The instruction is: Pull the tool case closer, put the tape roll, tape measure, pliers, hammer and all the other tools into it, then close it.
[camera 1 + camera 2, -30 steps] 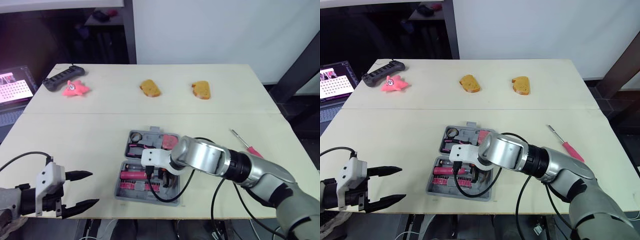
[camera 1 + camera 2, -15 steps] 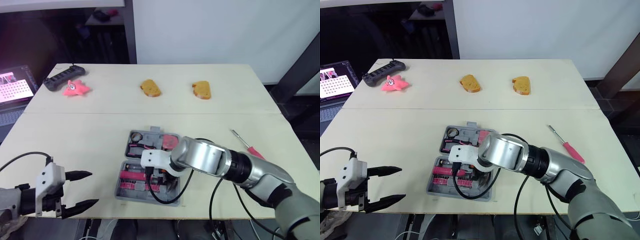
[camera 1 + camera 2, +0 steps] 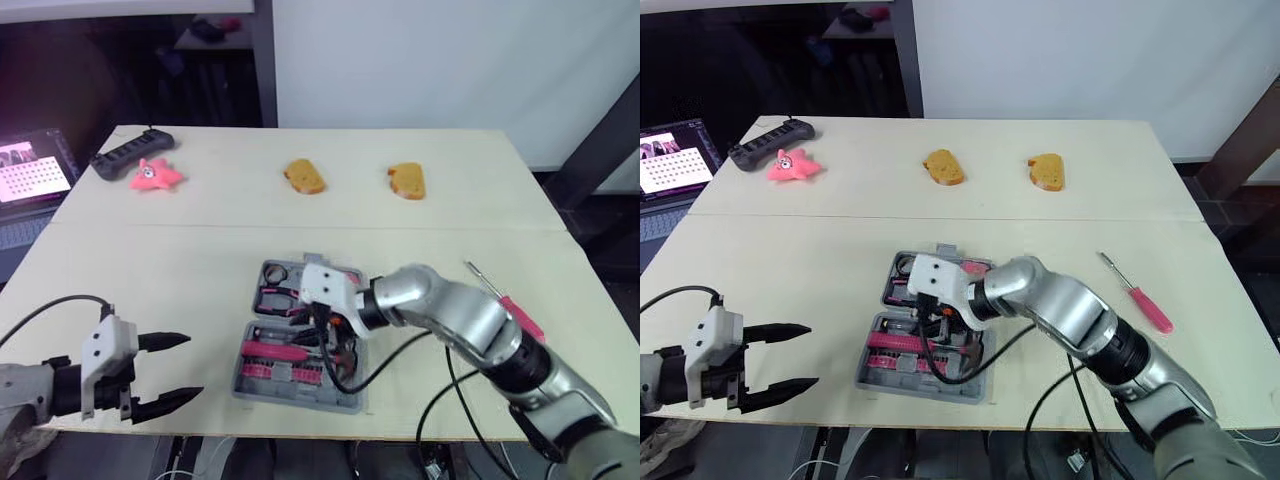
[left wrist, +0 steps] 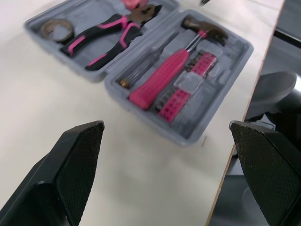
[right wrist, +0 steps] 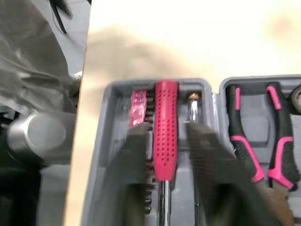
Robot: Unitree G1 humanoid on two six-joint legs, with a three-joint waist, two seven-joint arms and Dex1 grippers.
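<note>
R gripper [image 5: 168, 126] closing, fingers astride hammer [image 4: 162, 75] in tool case [image 4: 228, 59]; screwdriver [image 3: 503, 292] lies diag on table to its right, nearer R arm (L gripper [image 3: 192, 365] open, well apart).

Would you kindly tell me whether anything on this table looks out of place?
The pink-handled screwdriver lies loose right of the open tool case, outside it. Two bread slices and a pink toy at the far side seem unrelated.
</note>
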